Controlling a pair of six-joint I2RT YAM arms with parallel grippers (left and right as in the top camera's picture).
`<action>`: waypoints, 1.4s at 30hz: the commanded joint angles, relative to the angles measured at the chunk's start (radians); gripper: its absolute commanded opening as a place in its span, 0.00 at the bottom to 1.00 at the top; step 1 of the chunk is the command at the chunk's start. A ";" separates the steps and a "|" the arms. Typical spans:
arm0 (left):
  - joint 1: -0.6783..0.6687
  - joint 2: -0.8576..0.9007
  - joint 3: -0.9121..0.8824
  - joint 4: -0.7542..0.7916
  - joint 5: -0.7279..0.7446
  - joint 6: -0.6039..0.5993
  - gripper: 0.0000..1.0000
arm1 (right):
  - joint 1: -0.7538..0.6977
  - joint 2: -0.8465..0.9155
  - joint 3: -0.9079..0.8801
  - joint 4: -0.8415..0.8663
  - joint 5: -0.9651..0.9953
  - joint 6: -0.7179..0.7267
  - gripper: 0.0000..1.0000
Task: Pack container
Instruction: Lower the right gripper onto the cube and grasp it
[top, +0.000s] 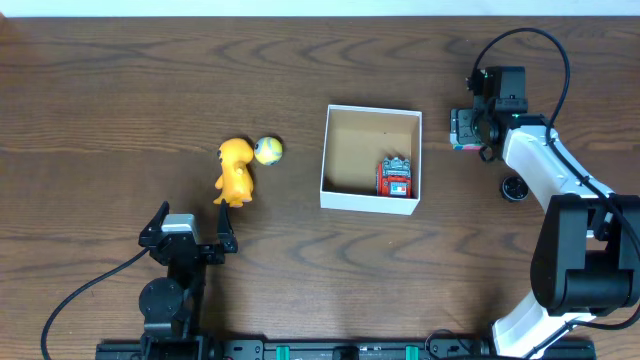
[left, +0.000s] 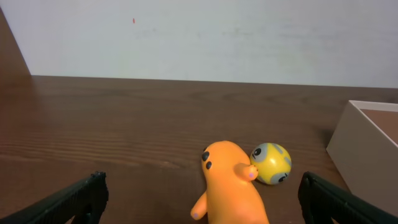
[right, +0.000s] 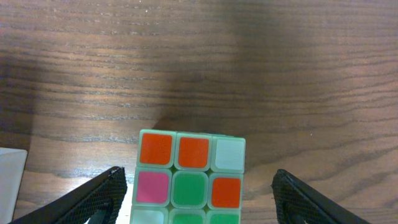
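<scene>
Container (top: 368, 201) lies left of right gripper (right: 199, 200), spread astride cube (right: 190, 153); left gripper (top: 192, 215) spread wide

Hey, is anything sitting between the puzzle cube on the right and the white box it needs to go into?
Nothing visible. Only bare table lies between the puzzle cube and the right wall of the container. Inside, a red toy occupies the near right corner; the rest of the floor is free.

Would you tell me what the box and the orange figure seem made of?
The box looks like thin cardboard: matte white outside, brown inside, thin straight walls. The orange figure is probably moulded plastic or vinyl: smooth, rounded, faintly glossy.
</scene>
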 joint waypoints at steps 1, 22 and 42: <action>0.005 0.000 -0.014 -0.041 -0.012 0.006 0.98 | -0.002 0.003 -0.001 0.002 -0.007 -0.008 0.77; 0.005 0.000 -0.014 -0.041 -0.012 0.006 0.98 | -0.002 0.056 -0.005 0.057 -0.026 -0.030 0.76; 0.005 0.000 -0.014 -0.041 -0.012 0.006 0.98 | -0.002 0.068 -0.005 0.032 -0.033 -0.061 0.70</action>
